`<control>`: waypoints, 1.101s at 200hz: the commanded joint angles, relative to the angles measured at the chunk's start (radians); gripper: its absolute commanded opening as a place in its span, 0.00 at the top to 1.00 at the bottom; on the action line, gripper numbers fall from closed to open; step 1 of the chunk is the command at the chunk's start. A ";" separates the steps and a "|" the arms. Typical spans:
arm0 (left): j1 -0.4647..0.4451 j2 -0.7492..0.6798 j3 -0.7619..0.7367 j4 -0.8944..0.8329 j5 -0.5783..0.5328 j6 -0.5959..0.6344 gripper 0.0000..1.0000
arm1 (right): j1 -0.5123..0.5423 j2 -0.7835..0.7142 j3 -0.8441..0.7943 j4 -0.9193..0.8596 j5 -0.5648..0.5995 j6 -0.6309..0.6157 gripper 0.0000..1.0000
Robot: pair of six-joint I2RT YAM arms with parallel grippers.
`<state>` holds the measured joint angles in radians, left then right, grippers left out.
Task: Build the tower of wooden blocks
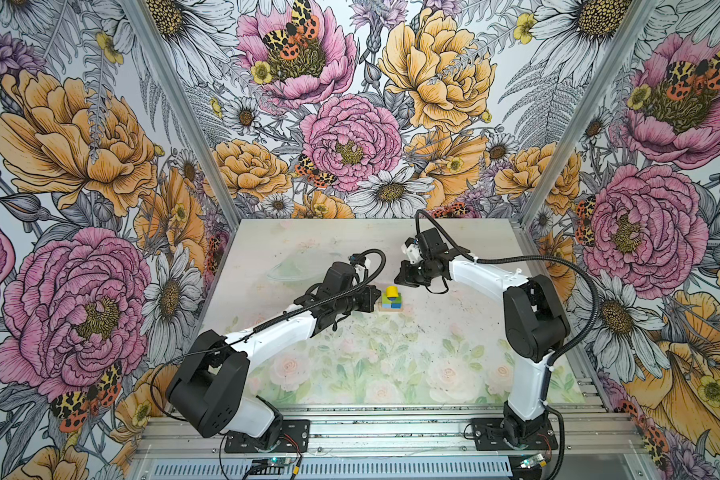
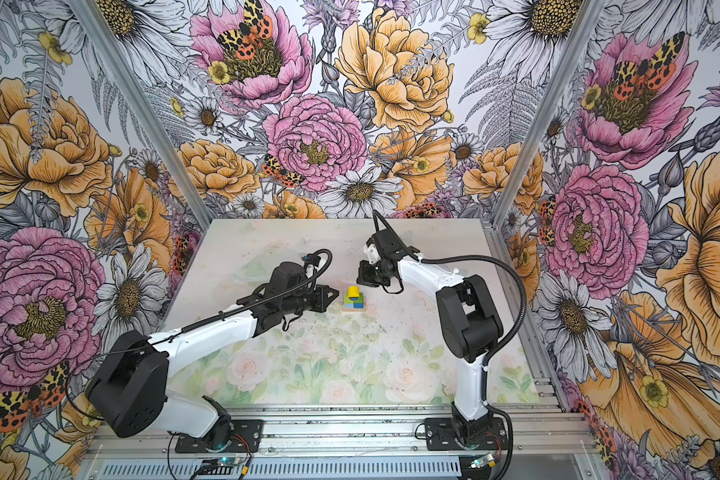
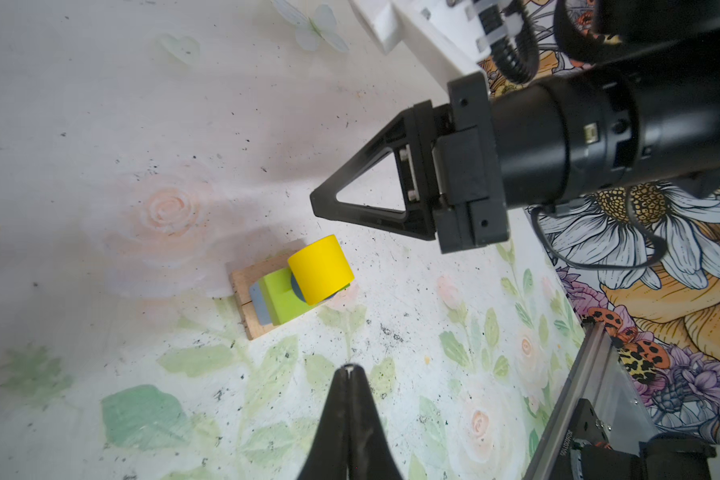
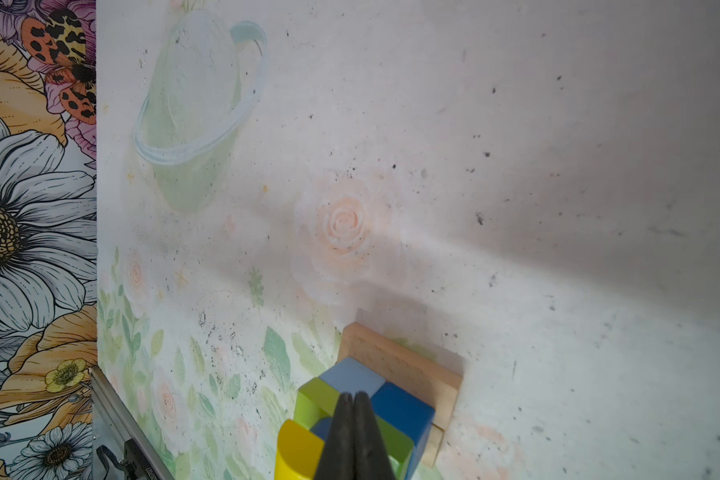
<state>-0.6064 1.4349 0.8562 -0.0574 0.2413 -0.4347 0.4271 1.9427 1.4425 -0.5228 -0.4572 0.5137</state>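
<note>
The wood block tower is standing on the bench, with the yellow half-round topping it. Just beside the tower, the left gripper is hovering closed and empty. The right gripper is hanging closed near the tower, not touching it.

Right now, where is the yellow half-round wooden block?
The yellow half-round tops the wood block tower near the middle in both top views, between the left end effector and the right end effector.
</note>
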 commanded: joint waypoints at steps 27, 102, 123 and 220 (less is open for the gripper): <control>0.033 -0.044 -0.041 -0.023 -0.042 0.020 1.00 | 0.008 -0.056 -0.015 0.006 0.014 -0.006 1.00; 0.039 -0.051 -0.051 -0.018 -0.052 0.021 1.00 | 0.013 -0.060 -0.026 0.005 0.013 -0.004 1.00; 0.048 -0.056 -0.051 -0.023 -0.050 0.022 1.00 | 0.013 -0.060 -0.024 0.006 0.017 -0.003 1.00; 0.054 -0.084 -0.068 -0.030 -0.063 0.021 1.00 | 0.015 -0.050 -0.021 0.006 0.019 0.001 1.00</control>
<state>-0.5640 1.3712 0.8040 -0.0868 0.2008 -0.4347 0.4335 1.9244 1.4277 -0.5228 -0.4568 0.5140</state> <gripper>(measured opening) 0.045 0.042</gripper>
